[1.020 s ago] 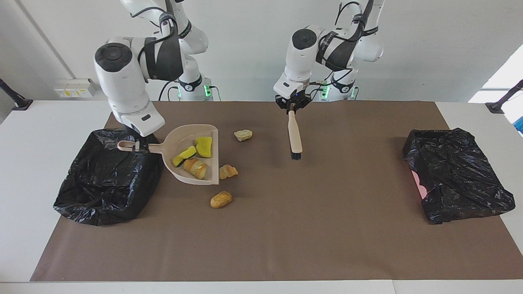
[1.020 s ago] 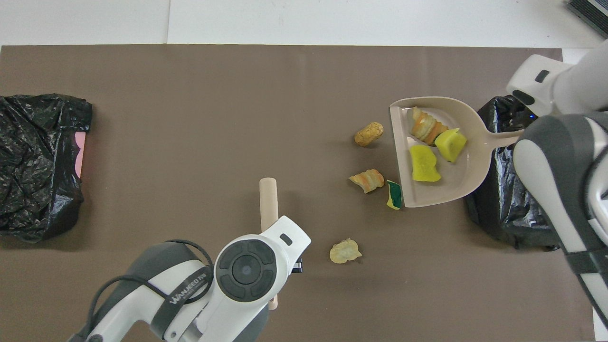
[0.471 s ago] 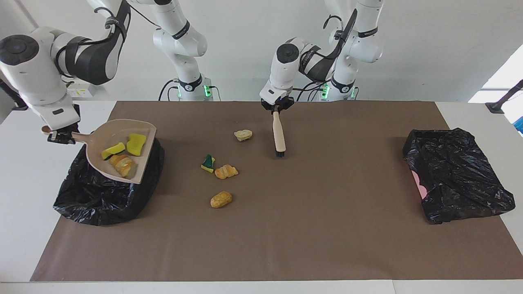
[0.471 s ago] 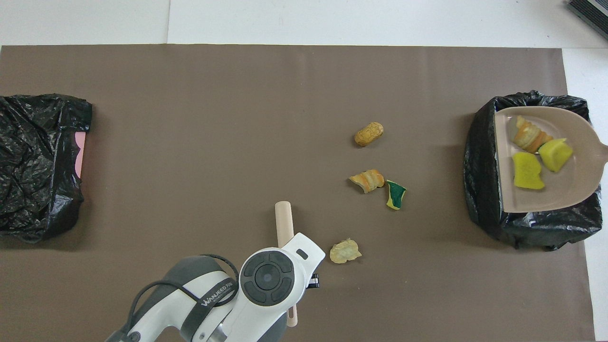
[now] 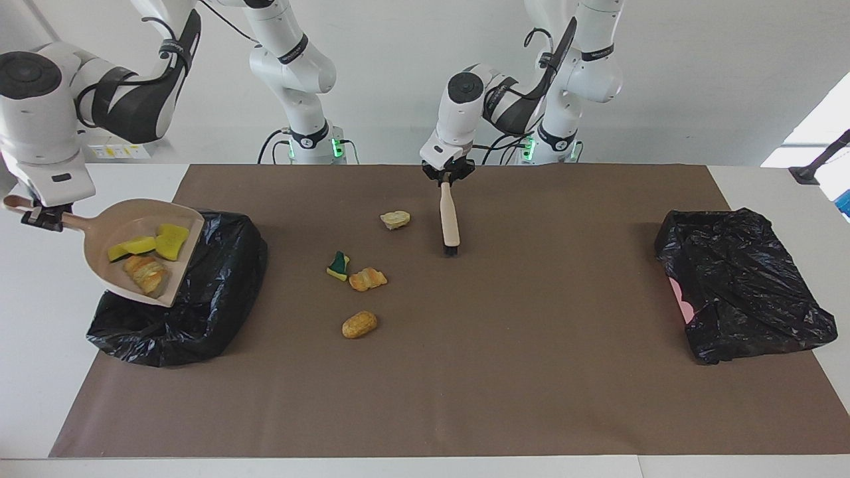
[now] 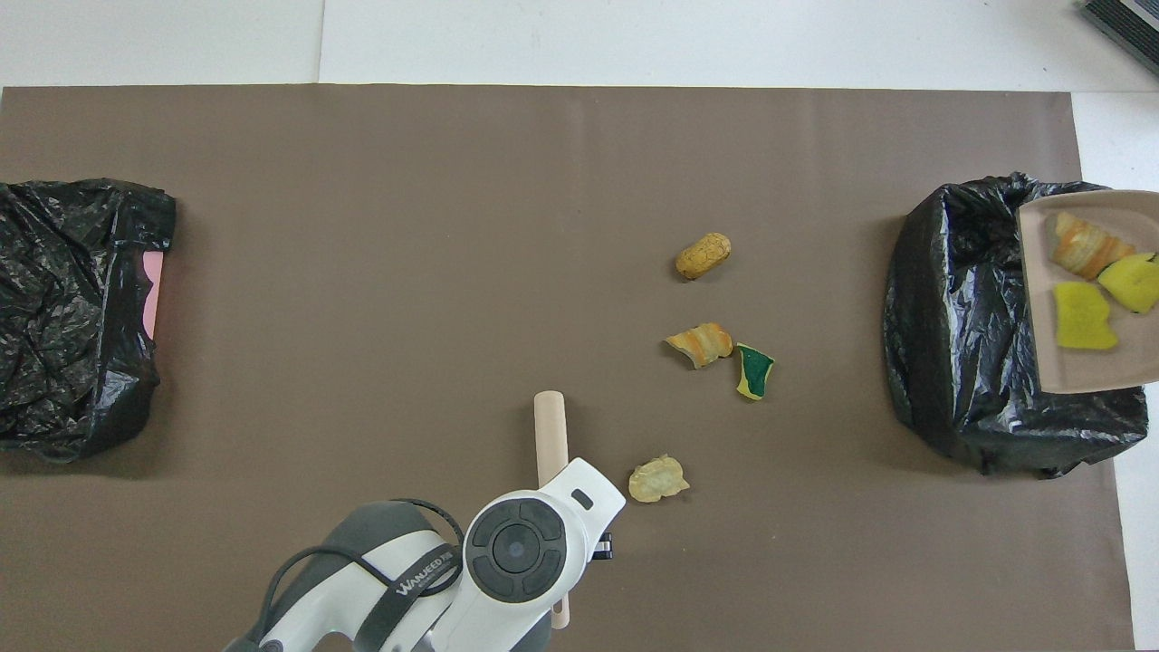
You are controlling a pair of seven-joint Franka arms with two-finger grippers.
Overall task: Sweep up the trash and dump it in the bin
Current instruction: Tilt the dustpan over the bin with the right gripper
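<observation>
My right gripper point(image 5: 41, 218) is shut on the handle of a beige dustpan point(image 5: 106, 262), held in the air over the black-bagged bin point(image 5: 199, 299) at the right arm's end of the table. Three trash pieces lie in the dustpan point(image 6: 1077, 373): two yellow point(image 5: 172, 240) and one orange-tan point(image 5: 147, 273). Several more trash chunks lie on the brown mat: a pale yellow one point(image 5: 395, 219), a green-faced one point(image 5: 339, 264), an orange one point(image 5: 367, 279) and a tan one point(image 5: 359, 324). My left gripper point(image 5: 449, 178) is shut on a hanging brush point(image 5: 451, 222), bristles just above the mat beside the pale chunk.
A second black-bagged bin point(image 5: 744, 285) with a pink edge showing sits at the left arm's end of the table. The brown mat point(image 5: 498, 372) covers most of the white table.
The right arm lifted the dustpan off the mat and carried it over the bin; a green-faced chunk stayed on the mat. The left arm moved the brush slightly toward the right arm's end.
</observation>
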